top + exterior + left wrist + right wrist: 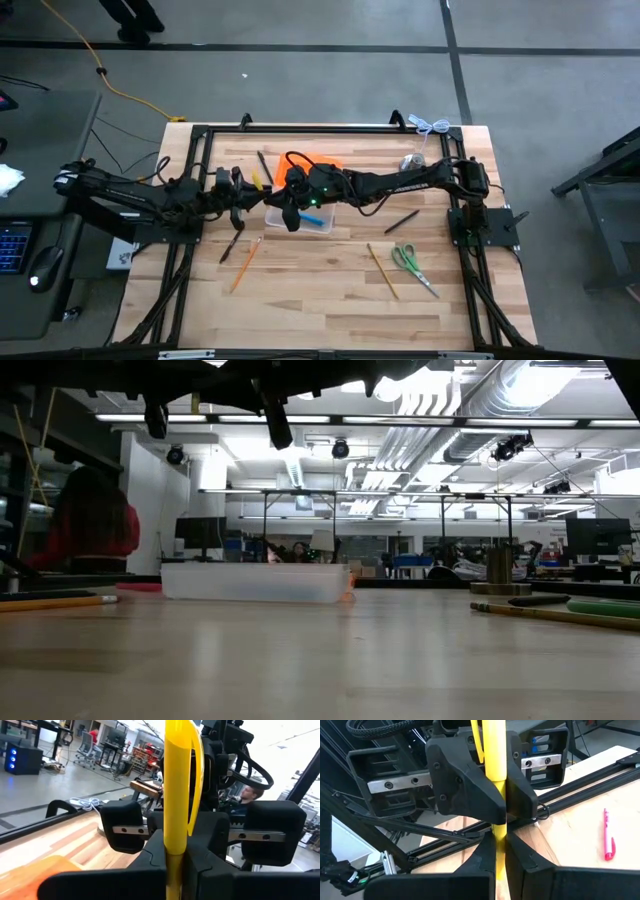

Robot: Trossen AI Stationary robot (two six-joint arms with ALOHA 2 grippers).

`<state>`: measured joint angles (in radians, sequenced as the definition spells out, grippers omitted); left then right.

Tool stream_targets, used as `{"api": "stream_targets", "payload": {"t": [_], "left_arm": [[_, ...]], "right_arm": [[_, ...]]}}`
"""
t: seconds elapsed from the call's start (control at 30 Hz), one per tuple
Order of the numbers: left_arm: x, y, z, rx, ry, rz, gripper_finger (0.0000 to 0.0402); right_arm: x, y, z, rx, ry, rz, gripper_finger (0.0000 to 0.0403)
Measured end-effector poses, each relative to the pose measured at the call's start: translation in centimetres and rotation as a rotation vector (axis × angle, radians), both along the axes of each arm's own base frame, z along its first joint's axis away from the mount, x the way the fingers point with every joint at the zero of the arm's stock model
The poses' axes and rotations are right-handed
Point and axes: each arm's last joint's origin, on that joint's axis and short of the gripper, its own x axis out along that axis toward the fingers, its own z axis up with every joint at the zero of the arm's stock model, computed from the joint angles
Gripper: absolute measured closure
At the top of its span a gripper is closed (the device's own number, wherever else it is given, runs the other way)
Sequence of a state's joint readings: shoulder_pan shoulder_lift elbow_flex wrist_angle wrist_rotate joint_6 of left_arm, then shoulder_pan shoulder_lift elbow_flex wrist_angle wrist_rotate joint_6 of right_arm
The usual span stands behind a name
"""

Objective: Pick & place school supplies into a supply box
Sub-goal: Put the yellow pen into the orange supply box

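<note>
A yellow pen [256,180] is held in the air between my two grippers, over the table's far middle. My left gripper [243,190] reaches in from the left and my right gripper [272,192] from the right; both are shut on the pen. The clear supply box [300,220] stands on the table just below them, with a blue pen [318,222] inside and its orange lid [322,162] lying open on the far side. Loose supplies lie around: a black pen [265,165], another black pen [232,245], a wooden pencil [245,262], a pencil [382,270], green-handled scissors [410,262]. My left gripper [175,862] pinches the yellow pen's shaft [175,835] between its two fingers, coming level from the table's left, fingers across the pen. The pen is lifted clear of the table. My right gripper [499,857] pinches the same pen's shaft [496,827] between its two fingers, just beside the left gripper's fingers [465,790], coming from the table's right, across the pen. The pen touches nothing else.
A silver bell-shaped object [410,162] stands at the far right, with a third black pen [402,222] near it. A pink pen [608,835] lies on the wood. The black frame rails [190,190] edge the table. Bare wood spreads along the near side [320,300]. A person sits beyond [95,520].
</note>
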<state>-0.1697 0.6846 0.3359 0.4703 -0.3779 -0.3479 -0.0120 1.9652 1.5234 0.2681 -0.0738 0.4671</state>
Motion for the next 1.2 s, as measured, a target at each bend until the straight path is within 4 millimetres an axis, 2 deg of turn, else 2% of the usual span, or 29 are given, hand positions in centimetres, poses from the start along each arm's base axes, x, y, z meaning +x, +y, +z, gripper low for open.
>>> {"api": "stream_targets", "payload": {"t": [0.27,0.4,0.77,1.0,1.2], "left_arm": [[0.0,0.0,0.0,-0.001,0.000,-0.006,0.0343],[0.0,0.0,0.0,0.000,0.001,-0.006,0.0354],[0.0,0.1,-0.5,0.009,0.050,0.032,0.0354],[0.0,0.2,-0.5,0.020,0.063,0.061,0.0354],[-0.1,0.3,-0.6,0.050,0.077,0.109,0.0354]], "right_arm": [[0.0,0.0,0.0,0.001,-0.001,0.002,0.0403],[0.0,0.0,0.0,0.003,-0.001,0.004,0.0400],[0.0,-0.1,0.0,0.011,-0.009,0.004,0.0349],[-0.1,-1.3,0.0,0.074,0.004,0.066,0.0329],[-0.3,-2.3,-0.3,0.125,0.058,0.140,0.0330]]}}
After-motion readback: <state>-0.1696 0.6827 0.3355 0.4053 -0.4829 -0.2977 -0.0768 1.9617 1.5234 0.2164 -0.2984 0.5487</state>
